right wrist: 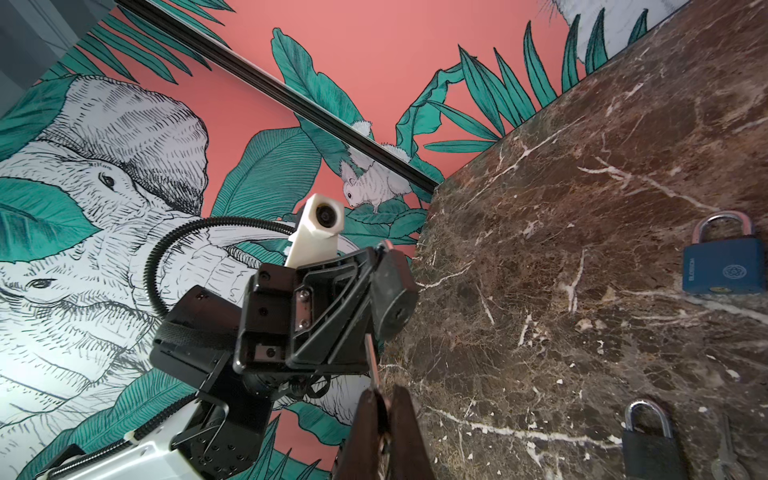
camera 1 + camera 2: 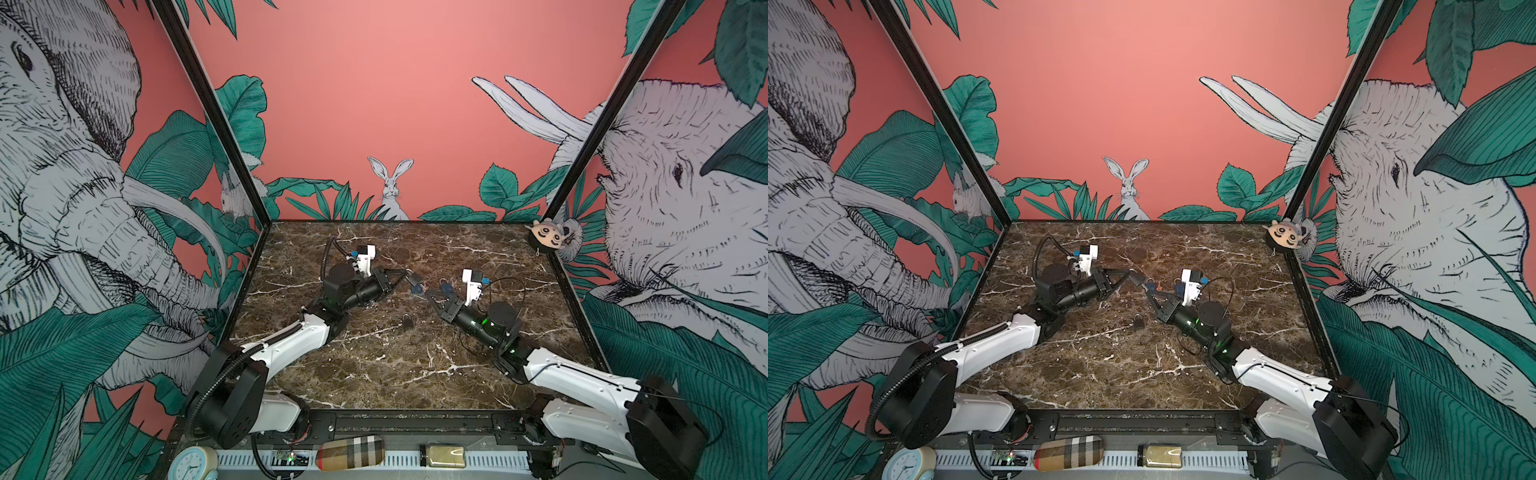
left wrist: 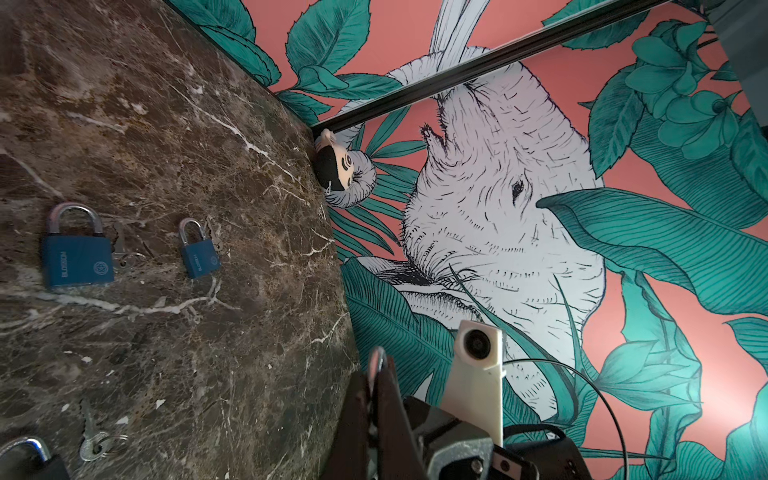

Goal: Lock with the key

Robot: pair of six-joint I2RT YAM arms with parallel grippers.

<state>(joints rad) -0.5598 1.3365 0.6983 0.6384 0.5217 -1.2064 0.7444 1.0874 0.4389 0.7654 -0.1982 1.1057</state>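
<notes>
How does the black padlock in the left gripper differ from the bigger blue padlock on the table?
Colour: the black padlock has a black body; the blue padlock has a blue one with printed lettering. Support: the black padlock is clamped in the shut left gripper, not lying on the table; the blue padlock lies flat on it, with nothing gripping it. Both have box-shaped bodies.

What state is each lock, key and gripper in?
Left gripper: shut on held padlock.
Right gripper: shut on key.
Held padlock: shackle state hidden.
Large blue padlock: lying flat, shackle closed.
Small blue padlock: lying flat, shackle closed.
Loose black padlock: lying flat, shackle closed.
</notes>
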